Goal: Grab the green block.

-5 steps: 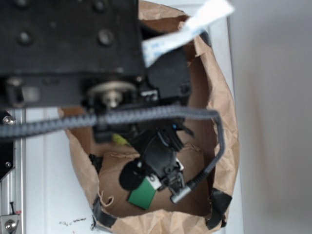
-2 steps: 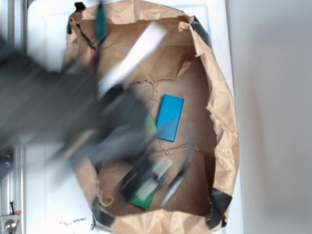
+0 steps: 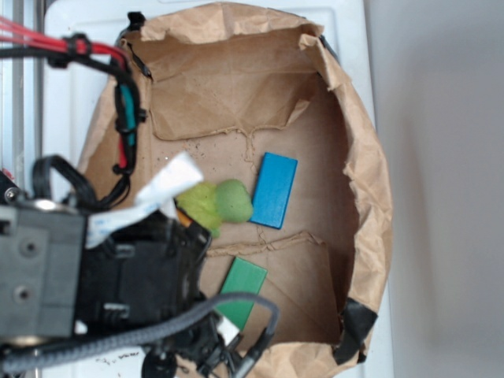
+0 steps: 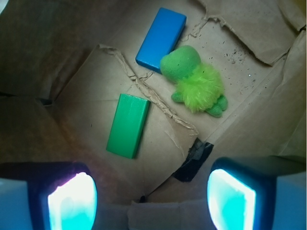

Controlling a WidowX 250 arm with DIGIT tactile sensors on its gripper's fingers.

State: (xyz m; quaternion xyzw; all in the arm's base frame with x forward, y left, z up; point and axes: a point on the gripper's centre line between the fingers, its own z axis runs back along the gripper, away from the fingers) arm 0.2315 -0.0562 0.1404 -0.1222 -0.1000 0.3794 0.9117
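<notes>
Pincer [image 4: 151, 199] spread wide; green block [image 4: 128, 125] lies beyond.

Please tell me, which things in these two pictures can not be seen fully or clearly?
- Green block: in the exterior view the arm and cable cover its lower end; the wrist view shows it whole.
- Plush toy: exterior view, its left part is behind the arm.
- Gripper: wrist view, the fingers are cut by the bottom edge; in the exterior view it is hidden under the arm.

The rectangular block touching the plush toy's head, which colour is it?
Blue. The rectangular block shows best in the wrist view, lying against the plush toy.
</notes>
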